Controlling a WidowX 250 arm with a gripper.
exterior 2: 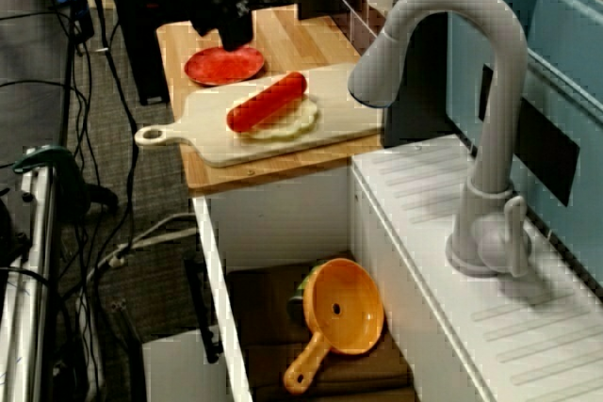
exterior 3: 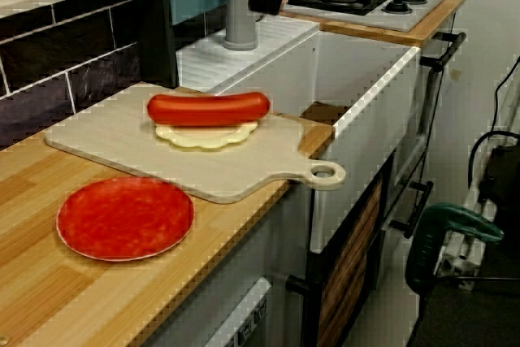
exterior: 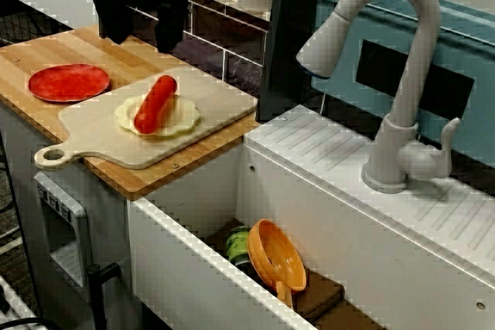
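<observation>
Red plate (exterior: 69,83) flat on the wooden counter (exterior: 46,56), bare. Right above its back edge in the view over the faucet, black gripper (exterior: 141,36) hanging, jaws apart, gripping nothing. Just beside the plate, pale board (exterior: 216,98), handle poking off the counter's front edge. On the board, sausage (exterior: 155,103) lying across a pale scalloped disc (exterior: 184,120). Further out, white sink (exterior: 178,268), an orange pan (exterior: 274,256) down inside, beside a green can (exterior: 238,245). Behind the sink, grey faucet (exterior: 402,75), spout turned toward the board.
</observation>
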